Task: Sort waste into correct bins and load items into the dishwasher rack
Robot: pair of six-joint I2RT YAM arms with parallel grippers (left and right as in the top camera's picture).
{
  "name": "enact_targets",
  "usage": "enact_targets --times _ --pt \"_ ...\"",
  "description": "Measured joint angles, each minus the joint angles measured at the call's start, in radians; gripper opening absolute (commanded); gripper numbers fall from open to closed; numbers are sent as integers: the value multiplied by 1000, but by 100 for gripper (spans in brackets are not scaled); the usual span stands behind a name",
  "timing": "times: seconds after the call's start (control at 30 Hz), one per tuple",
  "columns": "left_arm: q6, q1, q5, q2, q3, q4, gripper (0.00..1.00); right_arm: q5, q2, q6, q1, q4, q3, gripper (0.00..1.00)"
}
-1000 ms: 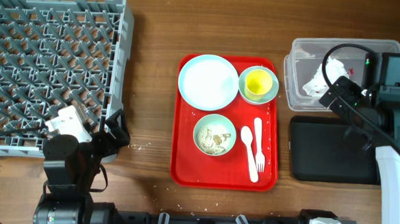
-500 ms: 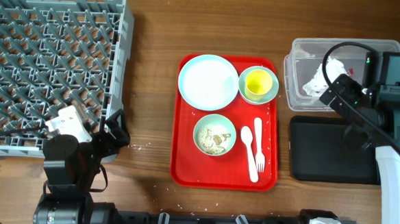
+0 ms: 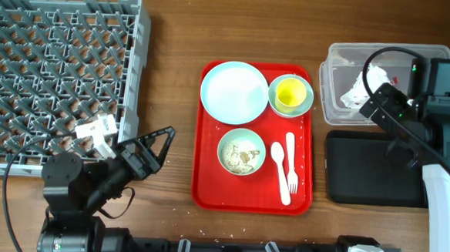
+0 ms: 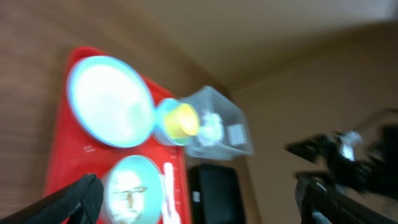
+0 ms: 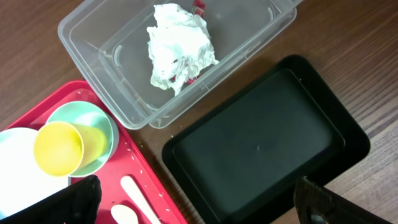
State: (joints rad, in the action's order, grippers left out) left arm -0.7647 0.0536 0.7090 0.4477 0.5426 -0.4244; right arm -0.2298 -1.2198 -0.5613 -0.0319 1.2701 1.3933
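On the red tray (image 3: 206, 187) sit a pale plate (image 3: 233, 92), a yellow cup (image 3: 291, 93) in a saucer (image 3: 307, 103), a bowl with rice scraps (image 3: 241, 151), and a white spoon (image 3: 277, 153) and fork (image 3: 291, 160). The clear tub (image 3: 330, 101) holds crumpled tissue (image 5: 180, 46) and a red wrapper (image 5: 199, 7). The black tray (image 3: 369, 172) is empty. My left gripper (image 3: 159, 140) is open and empty, left of the red tray; its view (image 4: 202, 202) is blurred. My right gripper (image 5: 199, 205) is open and empty above the tub and black tray.
The grey dishwasher rack (image 3: 55, 63) fills the far left and holds nothing. Rice crumbs lie on the wood left of the red tray. Bare wood lies between the rack and the red tray.
My left arm has swung away from the rack's front edge, and its gripper now points right toward the red tray. The right arm has not moved.
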Motion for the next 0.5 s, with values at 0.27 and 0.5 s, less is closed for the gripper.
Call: enact_targets --times 0.27,0.5 --pt "2 -27 121 86 54 79 99 0 0 0 0 0 0 100" --pt "214 -226 -105 458 370 -290 99 0 1 0 0 1 -4 100"
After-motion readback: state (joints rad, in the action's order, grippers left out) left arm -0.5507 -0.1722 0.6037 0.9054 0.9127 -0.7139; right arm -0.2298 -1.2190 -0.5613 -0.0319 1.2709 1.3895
